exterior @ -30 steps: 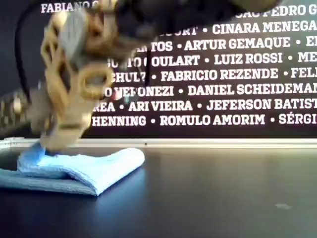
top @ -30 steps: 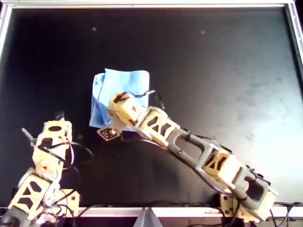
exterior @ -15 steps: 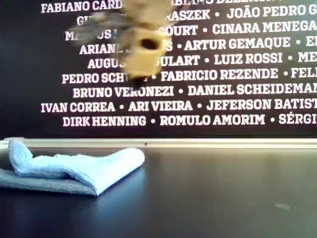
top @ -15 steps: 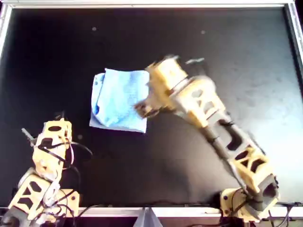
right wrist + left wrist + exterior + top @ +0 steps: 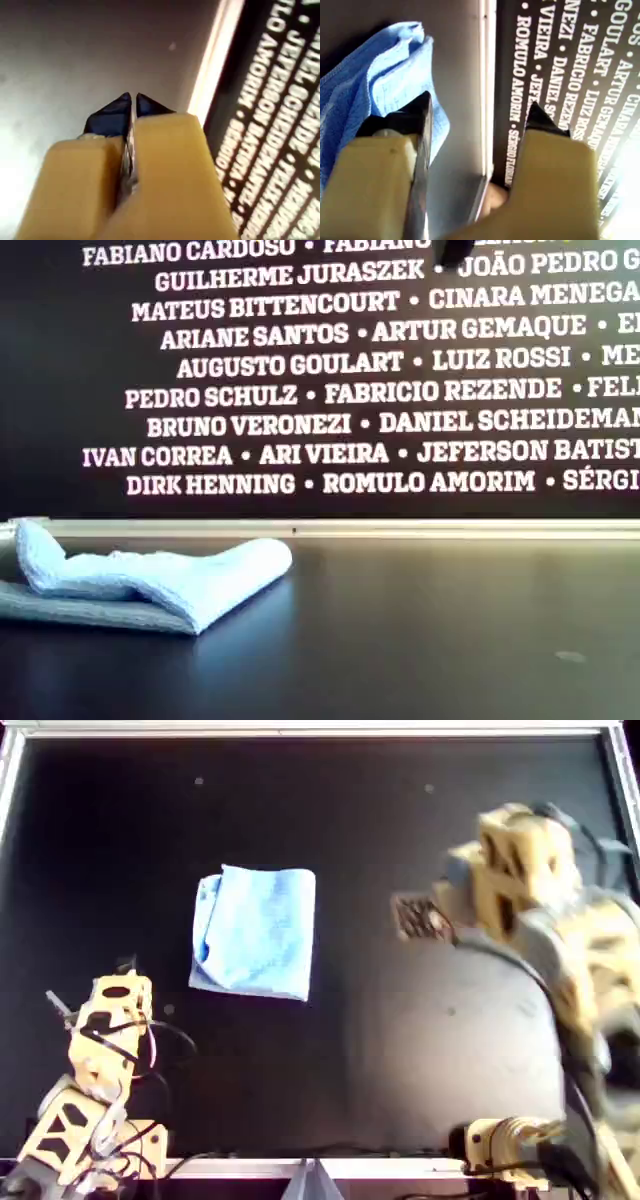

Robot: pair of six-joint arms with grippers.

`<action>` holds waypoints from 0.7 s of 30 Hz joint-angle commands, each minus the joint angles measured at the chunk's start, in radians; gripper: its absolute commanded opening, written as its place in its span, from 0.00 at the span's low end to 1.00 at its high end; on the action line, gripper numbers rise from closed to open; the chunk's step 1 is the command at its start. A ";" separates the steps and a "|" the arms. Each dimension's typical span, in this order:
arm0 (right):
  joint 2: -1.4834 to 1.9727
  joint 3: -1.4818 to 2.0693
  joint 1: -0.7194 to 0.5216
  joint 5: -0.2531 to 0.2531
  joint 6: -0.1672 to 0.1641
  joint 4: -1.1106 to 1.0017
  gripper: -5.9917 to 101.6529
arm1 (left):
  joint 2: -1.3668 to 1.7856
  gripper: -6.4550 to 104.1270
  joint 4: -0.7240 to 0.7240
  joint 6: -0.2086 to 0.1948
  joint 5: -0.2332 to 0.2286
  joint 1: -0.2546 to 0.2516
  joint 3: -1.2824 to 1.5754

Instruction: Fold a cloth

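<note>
Cloth (image 5: 255, 931) lay folded left of the surface's (image 5: 400, 1060) centre in the overhead view, well clear of every edge. Left gripper (image 5: 477, 115) stood with jaws apart near it; right gripper (image 5: 131, 102), jaws closed and empty, hung over bare surface.

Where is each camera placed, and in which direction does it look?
Overhead: above, looking down on the black table, the cloth and both arms.
Exterior: low at table level, facing the cloth and the name wall; no arm shows.
Left wrist: on the open left hand, facing the cloth.
Right wrist: on the shut right hand, over bare table.
Shared: the cloth, except in the right wrist view.
</note>
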 commanded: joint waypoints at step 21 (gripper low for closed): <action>1.342 1.677 -0.314 0.006 -0.117 -0.977 0.11 | 0.021 0.66 -0.021 -0.011 0.005 0.026 -0.015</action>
